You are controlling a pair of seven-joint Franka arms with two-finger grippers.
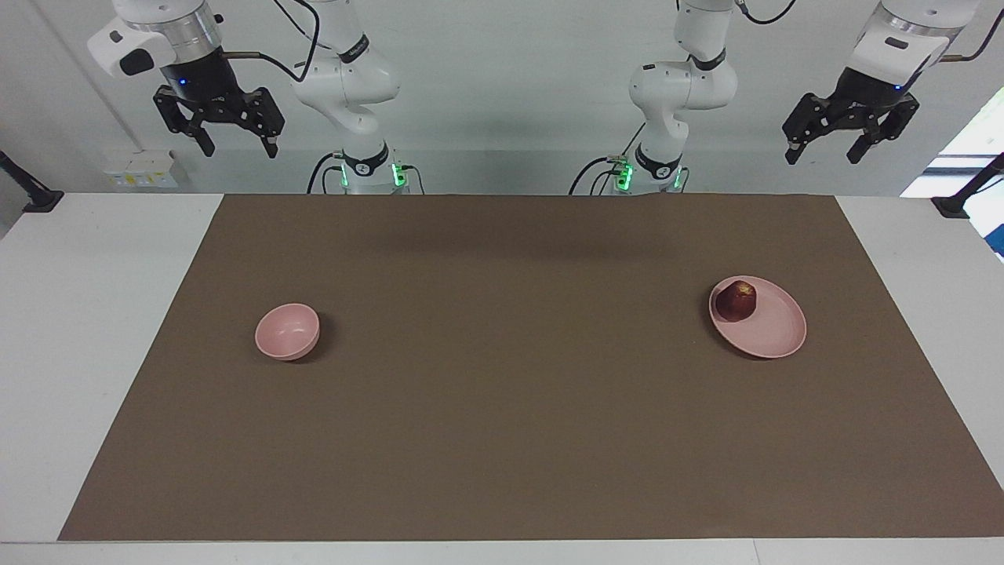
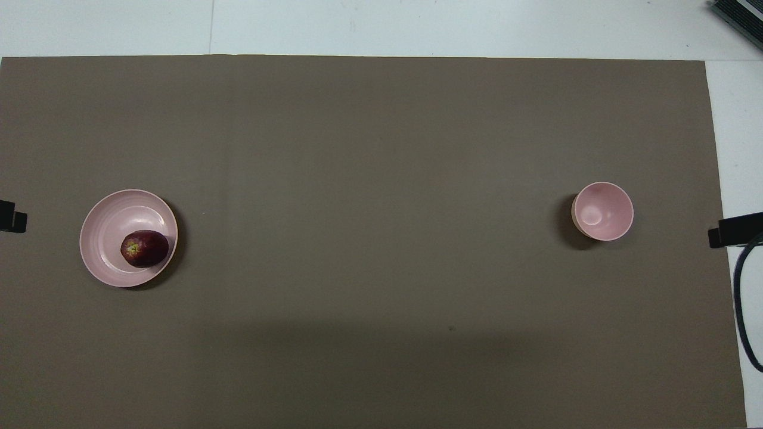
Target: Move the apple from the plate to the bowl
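A small dark red apple point(image 1: 736, 301) point(image 2: 144, 248) lies on the pale pink plate point(image 1: 773, 329) point(image 2: 113, 223), on the part of it nearest the robots, toward the left arm's end of the table. The small pale pink bowl point(image 1: 287, 332) point(image 2: 602, 211) stands with nothing in it toward the right arm's end. My left gripper point(image 1: 825, 151) hangs open, high in the air above the robots' edge of the table, holding nothing. My right gripper point(image 1: 239, 146) hangs open the same way at its own end. Only part of each gripper shows in the overhead view.
A brown mat point(image 1: 518, 377) point(image 2: 369, 179) covers most of the white table point(image 1: 86, 329). Black clamps point(image 2: 12, 215) point(image 2: 734, 229) sit at both ends of the table, and a dark cable point(image 2: 742, 310) hangs by the right arm's end.
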